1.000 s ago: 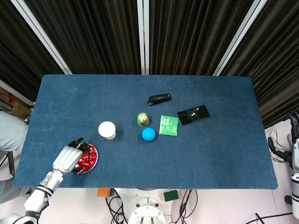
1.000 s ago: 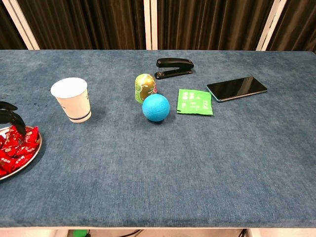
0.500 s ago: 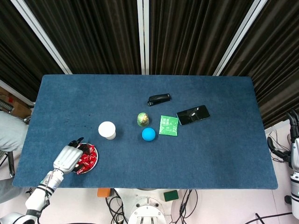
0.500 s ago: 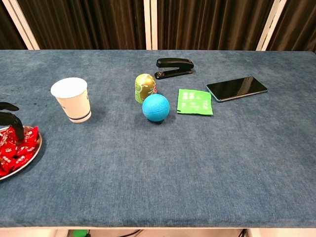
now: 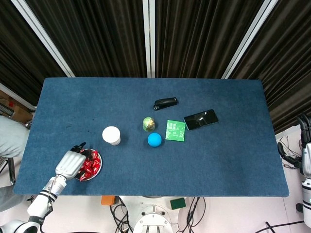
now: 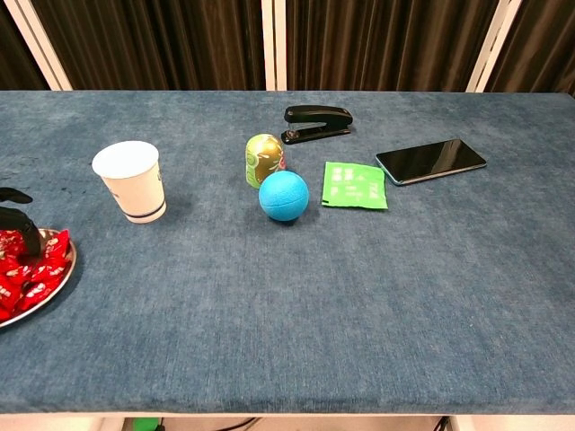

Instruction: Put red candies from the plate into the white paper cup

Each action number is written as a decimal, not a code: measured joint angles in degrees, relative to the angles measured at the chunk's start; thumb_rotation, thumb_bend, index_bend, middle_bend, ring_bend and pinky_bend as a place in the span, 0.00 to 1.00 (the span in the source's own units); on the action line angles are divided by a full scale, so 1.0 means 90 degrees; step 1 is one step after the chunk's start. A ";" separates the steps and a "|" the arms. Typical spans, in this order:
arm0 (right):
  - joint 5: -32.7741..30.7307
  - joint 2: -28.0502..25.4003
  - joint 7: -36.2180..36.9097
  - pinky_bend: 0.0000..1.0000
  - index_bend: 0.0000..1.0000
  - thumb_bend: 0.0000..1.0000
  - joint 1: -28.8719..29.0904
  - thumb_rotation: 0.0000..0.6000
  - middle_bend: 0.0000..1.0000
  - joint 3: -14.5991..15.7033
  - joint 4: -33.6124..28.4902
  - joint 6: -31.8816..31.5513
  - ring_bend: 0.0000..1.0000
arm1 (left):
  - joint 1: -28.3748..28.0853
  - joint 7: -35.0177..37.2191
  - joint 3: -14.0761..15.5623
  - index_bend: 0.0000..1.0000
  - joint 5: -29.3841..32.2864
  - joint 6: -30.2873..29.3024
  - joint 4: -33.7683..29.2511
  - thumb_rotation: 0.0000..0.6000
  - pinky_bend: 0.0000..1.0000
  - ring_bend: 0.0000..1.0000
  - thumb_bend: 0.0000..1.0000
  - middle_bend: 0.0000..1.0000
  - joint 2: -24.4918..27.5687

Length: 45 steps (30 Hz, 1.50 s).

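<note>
A small metal plate (image 5: 99, 168) heaped with red candies (image 5: 90, 165) sits near the table's front left corner. My left hand (image 5: 69, 164) lies over the plate's left half, its fingers bent down onto the candies. In the chest view only its dark fingertips (image 6: 20, 223) show at the left edge, touching the candies (image 6: 31, 269) on the plate (image 6: 65, 268); a pinched candy cannot be made out. The white paper cup (image 5: 111, 135) (image 6: 131, 180) stands upright just behind and right of the plate. My right hand (image 5: 305, 130) hangs off the table's right side, cut by the frame edge.
Mid-table lie a green-gold egg-shaped tin (image 5: 148, 124), a blue ball (image 5: 154, 140), a green packet (image 5: 175, 130), a black phone (image 5: 200, 119) and a black stapler (image 5: 165, 103). The table's front edge runs close beside the plate.
My left hand has stayed still over the plate, its fingertips resting on the candies. Everything else stays still.
</note>
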State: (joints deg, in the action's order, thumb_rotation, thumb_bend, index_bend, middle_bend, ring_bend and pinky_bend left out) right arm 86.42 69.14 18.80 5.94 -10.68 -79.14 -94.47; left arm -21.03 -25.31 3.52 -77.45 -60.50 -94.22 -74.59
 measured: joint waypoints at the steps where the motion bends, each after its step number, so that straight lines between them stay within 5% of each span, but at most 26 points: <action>1: -0.0001 -0.0001 -0.0004 0.00 0.00 0.34 0.0001 1.00 0.00 0.0001 -0.0003 0.0005 0.00 | -0.0009 -0.0011 -0.0001 0.38 0.0018 0.0011 -0.0003 1.00 0.18 0.03 0.29 0.33 0.0002; 45: -0.0109 -0.0012 -0.0074 0.00 0.00 0.34 0.0015 1.00 0.00 0.0022 0.0004 0.0208 0.00 | -0.0034 0.0538 -0.0100 0.64 -0.0210 -0.0323 0.0150 1.00 0.19 0.19 0.34 0.59 -0.0215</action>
State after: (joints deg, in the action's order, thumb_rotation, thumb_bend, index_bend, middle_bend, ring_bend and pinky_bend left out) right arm 85.44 69.03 18.14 6.08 -10.48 -79.10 -92.59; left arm -21.34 -20.47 2.62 -79.34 -63.41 -92.87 -76.53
